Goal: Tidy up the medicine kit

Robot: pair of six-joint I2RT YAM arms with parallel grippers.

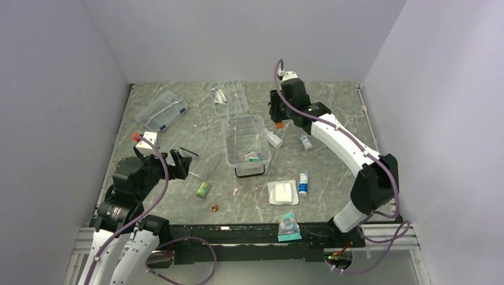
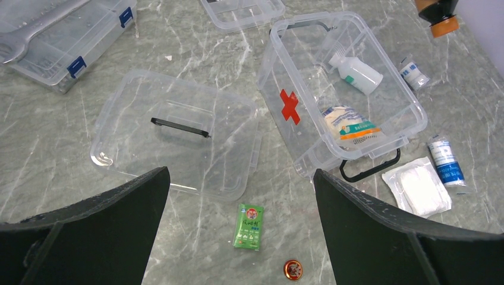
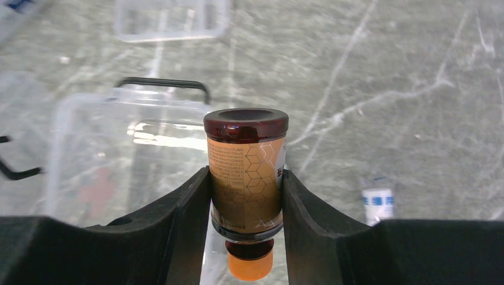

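Note:
The medicine kit (image 1: 229,141) is a clear tub with a red cross (image 2: 289,105), standing open mid-table with a labelled roll (image 2: 347,126) inside. Its clear lid (image 2: 178,133), with a dark handle, lies flat to its left. My right gripper (image 3: 245,178) is shut on a brown bottle (image 3: 246,169) with an orange cap, gripping its labelled body. It hangs above the table by the kit's far right corner (image 1: 278,116). My left gripper (image 2: 241,178) is open and empty, hovering to the left of a green sachet (image 2: 248,225) and a small red tin (image 2: 292,269).
A white bottle (image 1: 273,138) and a small roll (image 1: 305,141) lie right of the kit. A gauze pad (image 1: 282,192), a blue-labelled roll (image 1: 304,182) and a teal packet (image 1: 289,227) lie near the front. A flat case with blue latches (image 1: 161,111) and a compartment tray (image 1: 230,97) sit at the back.

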